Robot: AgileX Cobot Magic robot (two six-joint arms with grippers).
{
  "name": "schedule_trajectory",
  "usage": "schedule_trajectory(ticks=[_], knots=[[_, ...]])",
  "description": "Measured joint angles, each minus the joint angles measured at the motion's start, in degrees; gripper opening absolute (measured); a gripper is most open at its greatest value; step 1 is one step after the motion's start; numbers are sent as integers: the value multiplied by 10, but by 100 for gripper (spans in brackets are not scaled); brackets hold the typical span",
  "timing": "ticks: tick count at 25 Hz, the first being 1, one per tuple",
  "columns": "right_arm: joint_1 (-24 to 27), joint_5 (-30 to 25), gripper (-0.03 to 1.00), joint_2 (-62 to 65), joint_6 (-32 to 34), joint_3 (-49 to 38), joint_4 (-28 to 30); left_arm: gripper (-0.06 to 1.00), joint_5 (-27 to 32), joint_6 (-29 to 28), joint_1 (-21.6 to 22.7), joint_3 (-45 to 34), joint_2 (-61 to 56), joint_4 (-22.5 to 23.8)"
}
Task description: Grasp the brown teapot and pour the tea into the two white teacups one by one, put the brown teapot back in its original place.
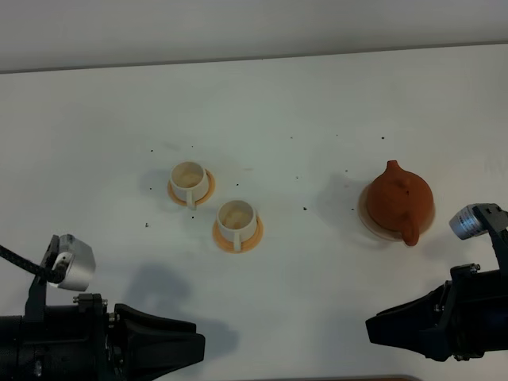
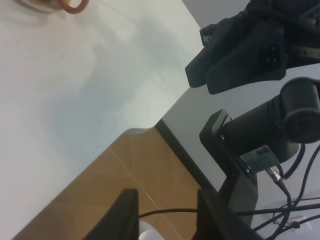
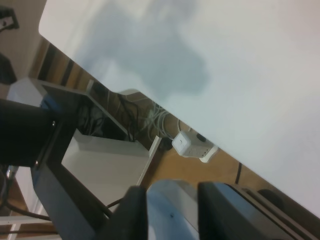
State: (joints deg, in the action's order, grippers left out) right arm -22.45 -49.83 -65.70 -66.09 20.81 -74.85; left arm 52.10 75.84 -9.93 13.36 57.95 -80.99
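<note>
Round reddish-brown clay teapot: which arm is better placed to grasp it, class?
Right. The right gripper is nearest the round reddish-brown clay teapot; the left gripper sits much farther away.

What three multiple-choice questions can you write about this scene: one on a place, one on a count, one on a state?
1. Seen from the high camera, where is the brown teapot relative to the white teacups?
A. to their right
B. between them
C. to their left
2. How many orange saucers are there?
A. one
B. two
C. four
3. What does the right gripper hold?
A. the teapot
B. a cup
C. nothing

Answers:
1 A: it sits on its plate at the right.
2 B: one lies under each cup.
3 C: its jaws stand apart, empty.
</note>
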Motion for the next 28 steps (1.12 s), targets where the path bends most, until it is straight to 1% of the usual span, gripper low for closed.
schedule_trajectory(ticks=[26, 28], knots=[[0, 0, 24, 0, 1, 0, 0, 29, 2, 0, 0, 0, 0, 0], [0, 0, 24, 0, 1, 0, 0, 29, 2, 0, 0, 0, 0, -6]])
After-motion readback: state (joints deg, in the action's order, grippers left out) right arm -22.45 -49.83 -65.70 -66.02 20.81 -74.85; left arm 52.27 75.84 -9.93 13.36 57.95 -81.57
